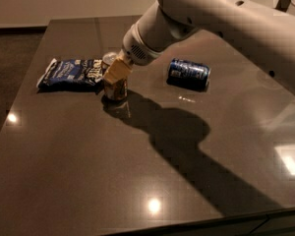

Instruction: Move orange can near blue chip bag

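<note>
The orange can (116, 88) stands upright on the dark table (88, 171), its silver top (109, 58) tilted slightly left, right beside the right end of the blue chip bag (70, 73). The bag lies flat at the left. My gripper (116, 72) comes down from the upper right and its tan fingers (119, 69) are opening around the can's upper body. The can's base meets its own shadow on the table.
A dark blue can (189, 74) lies on its side to the right of the gripper. My white arm (206, 18) spans the upper right and casts a long shadow across the table's middle. The table's front edge runs along the bottom.
</note>
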{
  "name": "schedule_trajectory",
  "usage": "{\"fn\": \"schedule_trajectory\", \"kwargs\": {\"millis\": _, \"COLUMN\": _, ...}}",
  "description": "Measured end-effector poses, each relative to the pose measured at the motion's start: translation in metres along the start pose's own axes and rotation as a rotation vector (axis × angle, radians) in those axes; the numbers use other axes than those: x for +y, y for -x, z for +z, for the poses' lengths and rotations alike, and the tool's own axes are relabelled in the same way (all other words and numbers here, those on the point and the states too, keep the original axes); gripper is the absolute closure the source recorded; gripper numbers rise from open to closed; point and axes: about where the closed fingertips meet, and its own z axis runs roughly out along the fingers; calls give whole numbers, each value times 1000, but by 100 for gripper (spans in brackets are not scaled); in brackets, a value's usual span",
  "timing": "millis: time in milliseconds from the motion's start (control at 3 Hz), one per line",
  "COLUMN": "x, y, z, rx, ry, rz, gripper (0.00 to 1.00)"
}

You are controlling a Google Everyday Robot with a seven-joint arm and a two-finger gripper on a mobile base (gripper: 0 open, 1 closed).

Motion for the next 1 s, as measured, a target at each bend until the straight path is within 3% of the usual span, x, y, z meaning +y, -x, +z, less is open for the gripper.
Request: {"fn": "schedule_trajectory", "kwargs": {"millis": 1000, "x": 6, "y": 6, "z": 5, "rx": 4, "ry": 4, "rz": -21, "gripper": 13}}
